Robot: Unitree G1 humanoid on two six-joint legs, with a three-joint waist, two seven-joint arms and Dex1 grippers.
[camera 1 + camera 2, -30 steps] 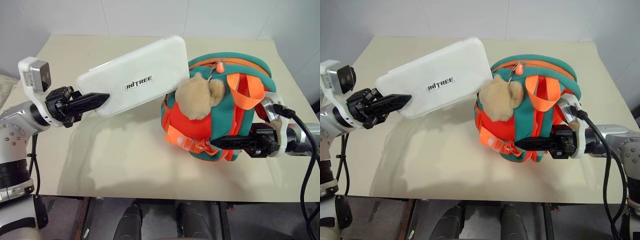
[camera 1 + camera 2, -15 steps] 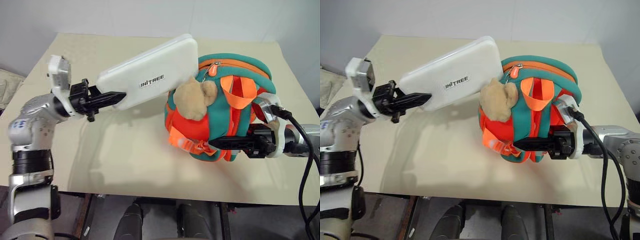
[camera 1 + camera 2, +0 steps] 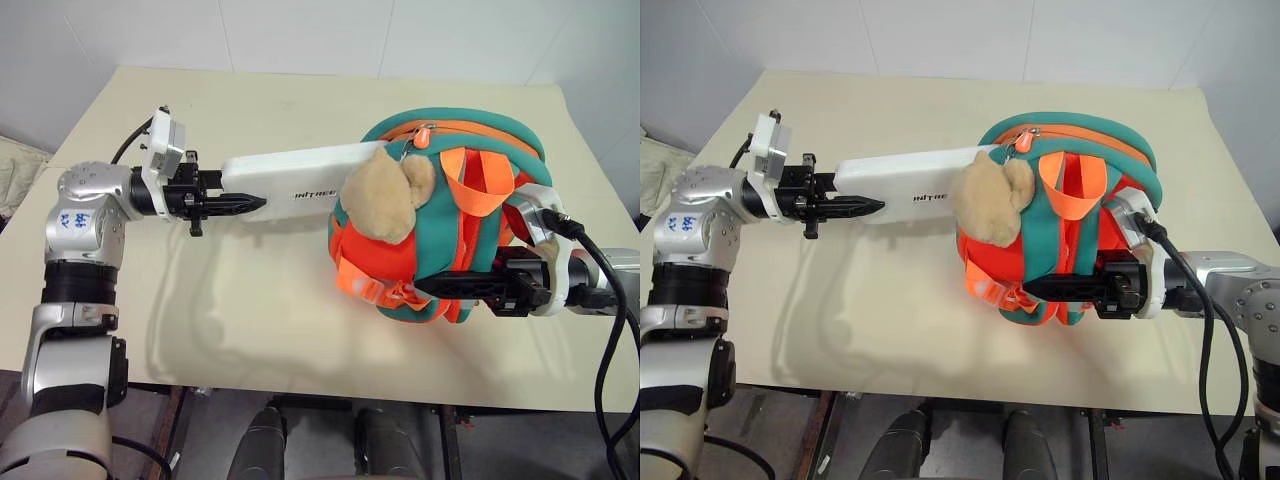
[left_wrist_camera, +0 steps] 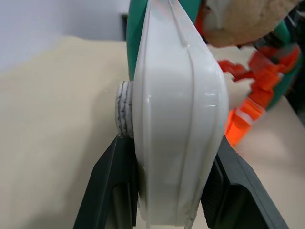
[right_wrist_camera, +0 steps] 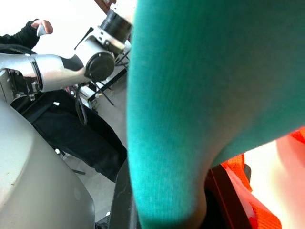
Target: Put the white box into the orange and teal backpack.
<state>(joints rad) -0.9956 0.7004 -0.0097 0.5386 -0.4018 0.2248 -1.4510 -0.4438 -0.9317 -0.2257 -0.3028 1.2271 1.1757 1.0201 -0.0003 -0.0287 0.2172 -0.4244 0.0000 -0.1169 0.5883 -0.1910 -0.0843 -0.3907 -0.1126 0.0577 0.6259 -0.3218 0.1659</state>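
**Left eye view: box at the backpack**

I see my left gripper (image 3: 250, 203) clamping the white box (image 3: 300, 180) mid-frame, far end behind the plush toy (image 3: 385, 195); right gripper (image 3: 432, 288) pinches the backpack (image 3: 450, 240) at centre right

Beige table (image 3: 250, 330); white wall (image 3: 300, 35) behind; dark floor below.

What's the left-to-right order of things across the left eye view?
Left gripper → flat white plastic box → tan plush toy → orange and teal backpack → right gripper, clamped on the backpack's lower side.
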